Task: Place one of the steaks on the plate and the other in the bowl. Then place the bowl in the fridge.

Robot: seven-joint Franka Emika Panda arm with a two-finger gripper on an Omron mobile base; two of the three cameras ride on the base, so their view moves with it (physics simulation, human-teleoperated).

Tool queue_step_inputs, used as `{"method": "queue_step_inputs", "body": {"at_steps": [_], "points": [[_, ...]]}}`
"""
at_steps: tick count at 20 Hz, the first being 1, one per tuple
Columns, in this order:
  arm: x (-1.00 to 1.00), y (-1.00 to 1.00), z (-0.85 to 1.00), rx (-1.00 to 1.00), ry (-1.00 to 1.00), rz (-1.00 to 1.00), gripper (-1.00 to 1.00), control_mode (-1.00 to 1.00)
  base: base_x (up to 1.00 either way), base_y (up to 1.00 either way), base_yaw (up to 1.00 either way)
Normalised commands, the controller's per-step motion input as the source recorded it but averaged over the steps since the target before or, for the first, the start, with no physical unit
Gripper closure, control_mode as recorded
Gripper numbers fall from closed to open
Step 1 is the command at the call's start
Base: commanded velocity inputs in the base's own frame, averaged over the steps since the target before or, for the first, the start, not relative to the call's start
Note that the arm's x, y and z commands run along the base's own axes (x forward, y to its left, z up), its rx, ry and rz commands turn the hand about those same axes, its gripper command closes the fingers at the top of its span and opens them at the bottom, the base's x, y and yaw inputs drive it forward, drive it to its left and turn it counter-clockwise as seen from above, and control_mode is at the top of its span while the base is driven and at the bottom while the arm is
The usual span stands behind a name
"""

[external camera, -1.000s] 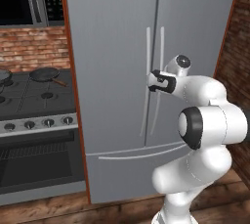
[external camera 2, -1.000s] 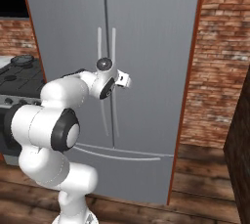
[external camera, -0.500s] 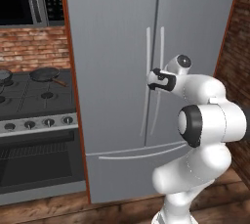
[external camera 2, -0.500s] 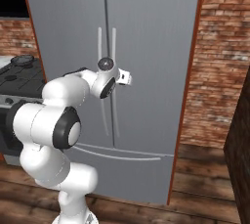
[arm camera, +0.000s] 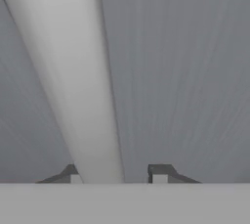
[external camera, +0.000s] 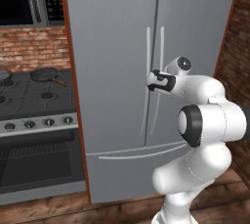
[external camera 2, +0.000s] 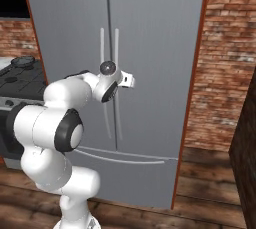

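Hand view – tool (arm camera: 116, 173) half-narrowed around pale handle (arm camera: 73, 71), one finger touching, grey metallic fridge (external camera: 112, 47) doors closed.

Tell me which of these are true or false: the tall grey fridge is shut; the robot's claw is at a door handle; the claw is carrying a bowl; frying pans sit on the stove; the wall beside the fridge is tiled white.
1. Both doors of the tall grey metallic fridge are closed. True.
2. The two-finger gripper is at one of the long thin vertical handles, which runs between its finger tips in the hand view. True.
3. The gripper carries a bowl. False: nothing but the handle lies between its fingers.
4. Black frying pans sit on the stove left of the fridge. True.
5. The wall beside the fridge is white tile. False: it is red brick.
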Motion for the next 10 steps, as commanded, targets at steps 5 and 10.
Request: {"method": "queue_step_inputs", "body": {"at_steps": [5,10], "points": [[0.14,-0.04,0.0,0.0,0.0,0.0,1.0,-1.0,0.0,0.0,0.0],[-0.26,-0.47,0.13,0.0,0.0,0.0,1.0,-1.0,0.0,0.0,0.0]]}}
